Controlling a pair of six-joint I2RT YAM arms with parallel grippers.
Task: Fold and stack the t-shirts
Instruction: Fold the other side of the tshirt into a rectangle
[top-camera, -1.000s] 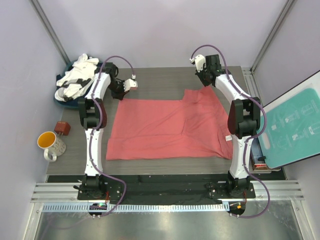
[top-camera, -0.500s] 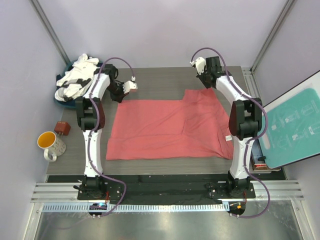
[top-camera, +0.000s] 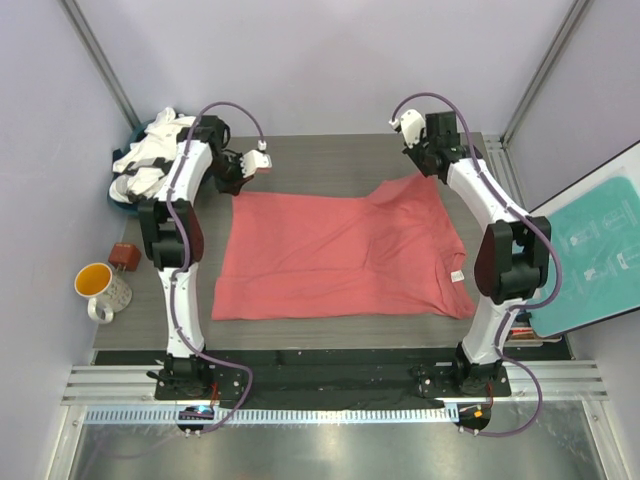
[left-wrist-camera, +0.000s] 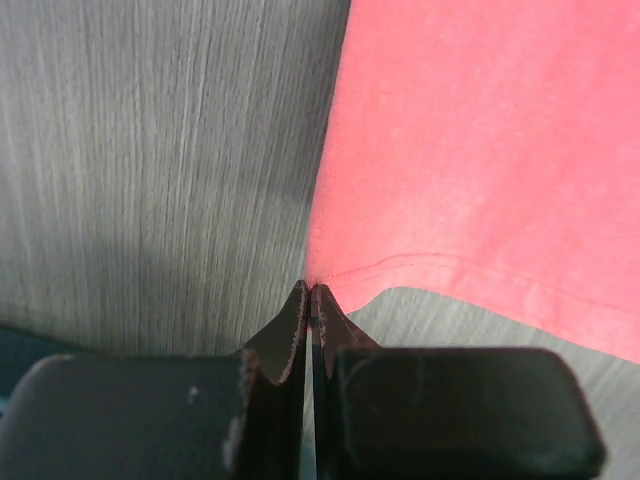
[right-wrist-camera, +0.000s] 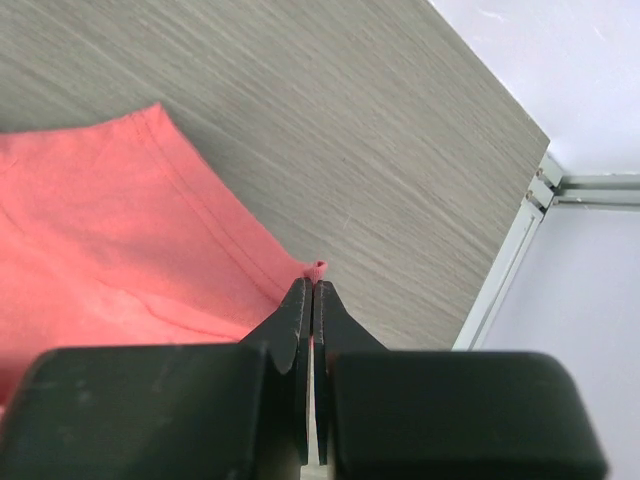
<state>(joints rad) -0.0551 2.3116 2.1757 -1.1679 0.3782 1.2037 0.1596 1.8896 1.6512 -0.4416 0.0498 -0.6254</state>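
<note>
Top view, 12 o'clock = far edge of the table (top-camera: 320, 155).

- The coral-red t-shirt (top-camera: 340, 255) is spread over the middle of the table, mostly flat. You'll see creases toward its 1 o'clock part.
- The left gripper (top-camera: 240, 186) is at the shirt's 11 o'clock corner. In the wrist view, the left gripper (left-wrist-camera: 310, 292) has its jaws pressed together with the corner of the shirt (left-wrist-camera: 480, 150) pinched at the tips, so it's holding cloth.
- The right gripper (top-camera: 428, 170) is at the shirt's 1 o'clock corner, and the fabric rises to a peak there. In the wrist view, the right gripper (right-wrist-camera: 313, 285) is clamped tight, and a small nub of the hem of the shirt (right-wrist-camera: 100, 230) pokes out above the tips. It's holding too.
- The small white tag (top-camera: 457, 274) shows on the shirt's 3 o'clock edge.
- The pile of white and dark tees (top-camera: 150, 160) sits off the table's 10 o'clock corner, bunched up and well apart from the red shirt.
- The mug (top-camera: 100, 288) is off the 8 o'clock side, clear of the cloth, with a small brown object (top-camera: 125, 256) just beside it toward 1 o'clock.
- The teal board (top-camera: 590, 250) leans at 3 o'clock, outside the table.
</note>
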